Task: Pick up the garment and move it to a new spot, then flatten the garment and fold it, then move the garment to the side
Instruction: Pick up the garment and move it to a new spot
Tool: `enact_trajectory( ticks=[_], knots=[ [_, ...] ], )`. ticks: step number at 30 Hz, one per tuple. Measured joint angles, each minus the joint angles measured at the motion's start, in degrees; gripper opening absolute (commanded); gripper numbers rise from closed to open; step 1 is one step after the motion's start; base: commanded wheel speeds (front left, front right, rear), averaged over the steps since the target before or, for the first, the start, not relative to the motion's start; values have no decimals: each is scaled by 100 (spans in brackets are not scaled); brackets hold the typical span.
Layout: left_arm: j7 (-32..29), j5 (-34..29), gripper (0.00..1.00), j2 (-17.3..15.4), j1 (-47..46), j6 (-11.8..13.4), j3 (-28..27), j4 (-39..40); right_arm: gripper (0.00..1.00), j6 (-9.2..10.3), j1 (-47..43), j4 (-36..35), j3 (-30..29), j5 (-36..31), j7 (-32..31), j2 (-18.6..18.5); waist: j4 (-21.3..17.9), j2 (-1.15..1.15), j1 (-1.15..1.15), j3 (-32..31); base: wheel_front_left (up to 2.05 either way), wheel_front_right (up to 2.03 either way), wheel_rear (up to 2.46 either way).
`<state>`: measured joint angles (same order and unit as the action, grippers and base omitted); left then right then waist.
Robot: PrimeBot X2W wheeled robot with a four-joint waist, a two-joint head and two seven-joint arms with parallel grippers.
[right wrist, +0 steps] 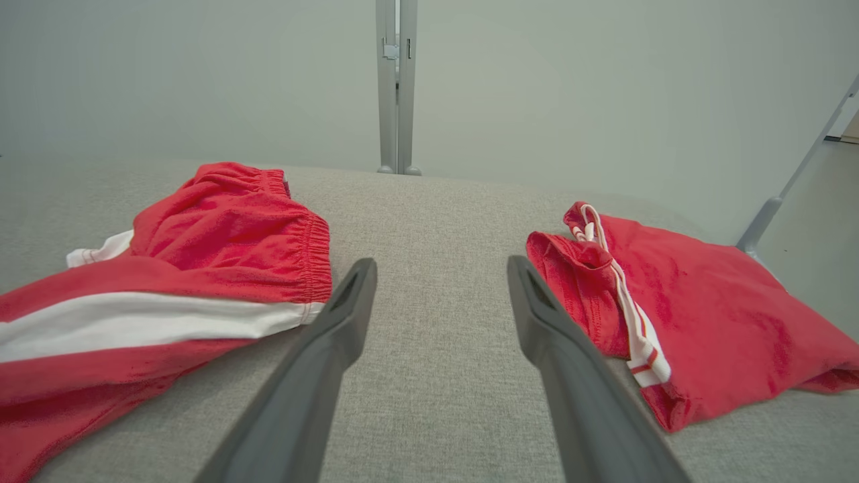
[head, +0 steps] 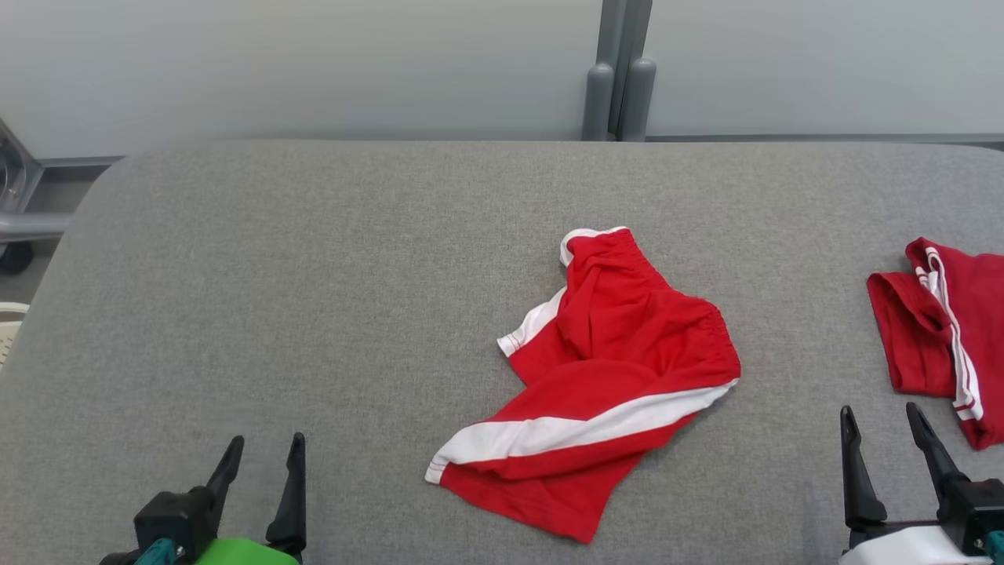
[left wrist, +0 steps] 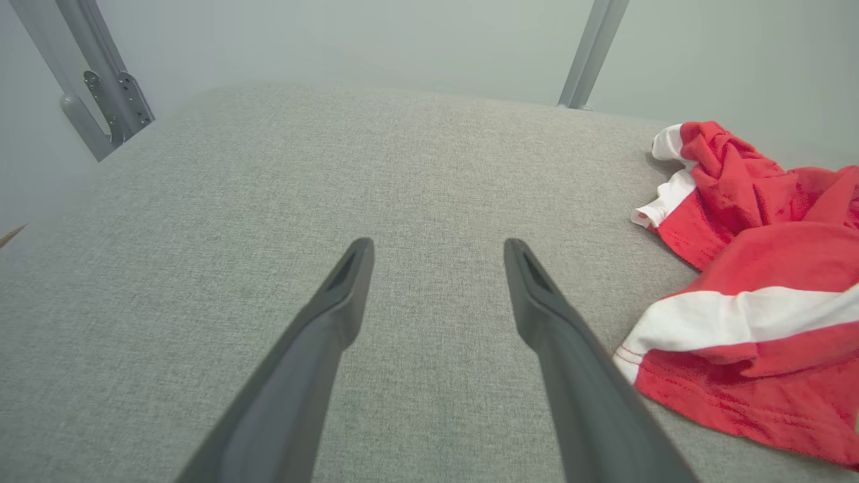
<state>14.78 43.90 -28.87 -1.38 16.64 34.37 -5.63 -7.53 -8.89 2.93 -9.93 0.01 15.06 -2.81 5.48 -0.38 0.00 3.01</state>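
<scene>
A wide grey fabric-covered table [head: 314, 275] stretches across the head view, backed by a pale wall. Slightly right of centre lies the garment [head: 620, 369], a pair of red shorts with a broad white stripe, crumpled and twisted over itself, its elastic waistband bunched toward the far right. At the table's right edge sits a second red garment [head: 941, 329] (loosely folded, white-trimmed), well apart from the first. At the near left, the left gripper [head: 267, 439] hovers over bare table with its fingers spread and nothing between them. At the near right, the right gripper [head: 878, 410] is likewise spread and empty, pointing into the gap between the two garments. The likely risks: the right gripper, being nearer the folded piece, could snag it instead, and pinching a single layer of the twisted shorts could lift them into a worse tangle.
</scene>
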Motion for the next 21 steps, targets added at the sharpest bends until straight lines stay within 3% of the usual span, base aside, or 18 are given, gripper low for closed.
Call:
enact_trajectory(
  ticks=[6,11,21],
  knots=[
    [25,-1188,100,458,833,-359,-1181,201,100,1,-243,26,-32,71,0,0,-15,0,0,-280,0,0,0],
    [25,-1850,100,866,1255,-836,-1897,224,100,1,-265,3,-74,143,0,0,-9,0,0,-389,0,0,0],
    [26,-2397,100,1362,1390,-1855,-2687,-40,100,1,-236,-20,-74,193,0,0,30,0,0,-387,0,0,0]
  ],
)
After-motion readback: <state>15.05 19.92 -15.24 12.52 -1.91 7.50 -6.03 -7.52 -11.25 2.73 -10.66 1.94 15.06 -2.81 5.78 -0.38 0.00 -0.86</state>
